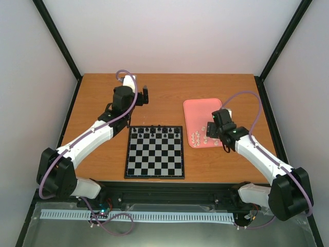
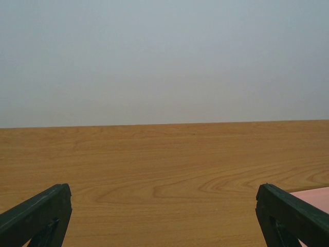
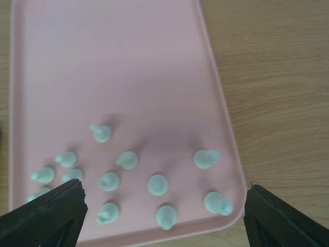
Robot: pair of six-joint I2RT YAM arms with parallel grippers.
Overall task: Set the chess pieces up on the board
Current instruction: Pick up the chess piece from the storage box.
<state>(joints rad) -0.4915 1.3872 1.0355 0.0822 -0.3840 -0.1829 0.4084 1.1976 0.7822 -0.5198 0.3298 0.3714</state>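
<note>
Left gripper (image 2: 163,194): jaws wide, nothing held, over bare table (image 2: 154,154). Board (image 1: 154,159) near it, out of wrist view. Right gripper (image 3: 164,191): jaws wide, empty, above tray (image 3: 103,62). Chess pieces (image 3: 158,184) lie below, btwn its fingers. Progress approx nil: no cream pcs on board, only black figures (image 1: 154,129) at far rows. Pc types blurred; some cut off behind finger.
</note>
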